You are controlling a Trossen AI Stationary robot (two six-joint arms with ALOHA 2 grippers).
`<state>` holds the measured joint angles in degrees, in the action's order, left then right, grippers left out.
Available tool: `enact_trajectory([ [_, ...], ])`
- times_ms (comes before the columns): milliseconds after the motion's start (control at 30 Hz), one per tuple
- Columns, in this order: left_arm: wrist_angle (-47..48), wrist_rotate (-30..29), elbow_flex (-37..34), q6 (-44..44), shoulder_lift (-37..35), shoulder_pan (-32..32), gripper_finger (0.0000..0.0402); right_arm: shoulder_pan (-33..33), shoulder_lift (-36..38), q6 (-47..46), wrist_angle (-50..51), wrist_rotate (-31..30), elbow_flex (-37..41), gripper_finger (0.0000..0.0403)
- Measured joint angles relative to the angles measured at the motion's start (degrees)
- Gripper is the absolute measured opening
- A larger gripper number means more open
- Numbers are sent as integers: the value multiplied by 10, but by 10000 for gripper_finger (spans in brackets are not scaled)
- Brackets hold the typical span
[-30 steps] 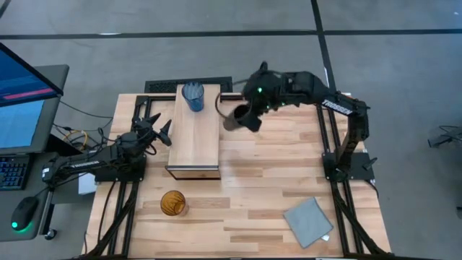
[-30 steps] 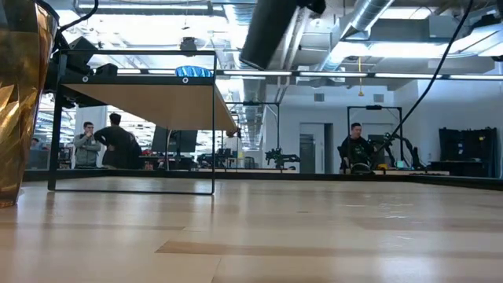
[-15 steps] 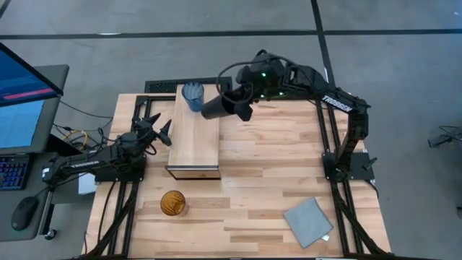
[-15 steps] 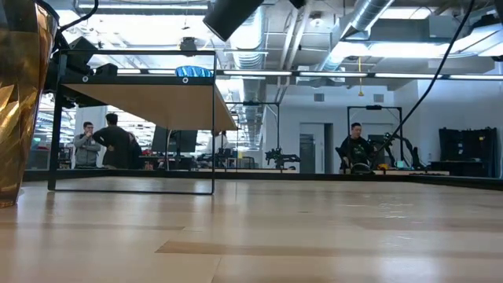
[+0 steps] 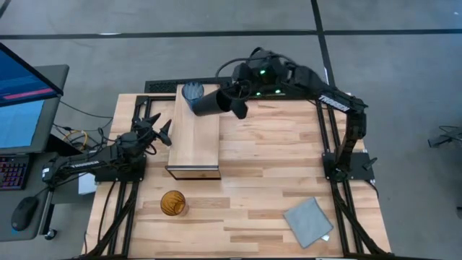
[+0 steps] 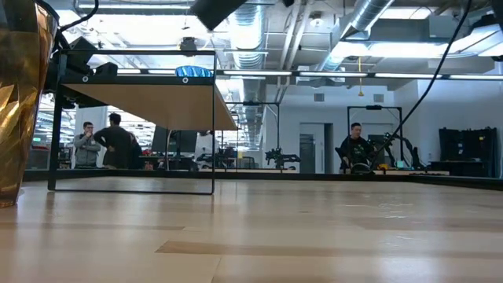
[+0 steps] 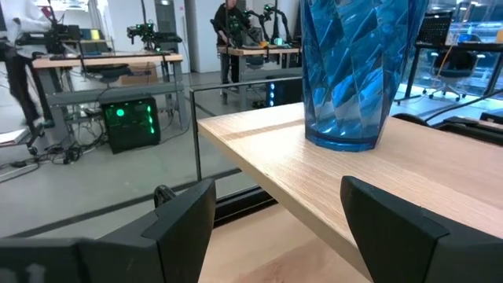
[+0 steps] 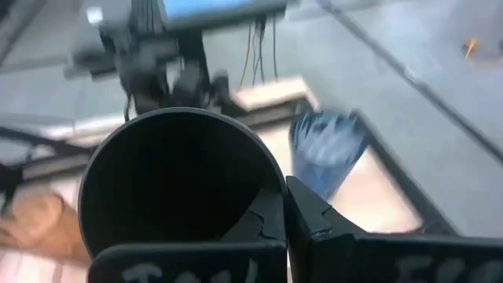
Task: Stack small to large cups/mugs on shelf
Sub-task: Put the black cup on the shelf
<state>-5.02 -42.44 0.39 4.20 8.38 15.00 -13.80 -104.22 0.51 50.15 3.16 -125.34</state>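
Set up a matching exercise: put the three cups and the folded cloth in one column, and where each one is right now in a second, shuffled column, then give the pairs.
Things:
1. blue cup
2. black cup
3. amber cup
4. grey cloth

Places:
A. on the tabletop, just off the shelf's near end
B. held tilted in the right gripper over the shelf
C. standing on the shelf's far end
D. near the table's right front corner

Pairs: 1-C, 2-B, 3-A, 4-D

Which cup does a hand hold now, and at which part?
The right hand holds the black cup by its rim, one finger inside. The left hand holds nothing.
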Motion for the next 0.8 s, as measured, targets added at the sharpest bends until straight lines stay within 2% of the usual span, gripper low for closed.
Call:
enact_trajectory([
  [267, 0, 0, 0, -5, 1, 0, 265, 12, -60, 23, 6, 4, -2, 5],
  [467, 0, 1, 0, -5, 2, 0, 265, 3, -83, 25, 56, -1, -12, 5],
  [800, 0, 4, 0, -5, 2, -1, 265, -3, -87, 19, 113, -29, -5, 5],
])
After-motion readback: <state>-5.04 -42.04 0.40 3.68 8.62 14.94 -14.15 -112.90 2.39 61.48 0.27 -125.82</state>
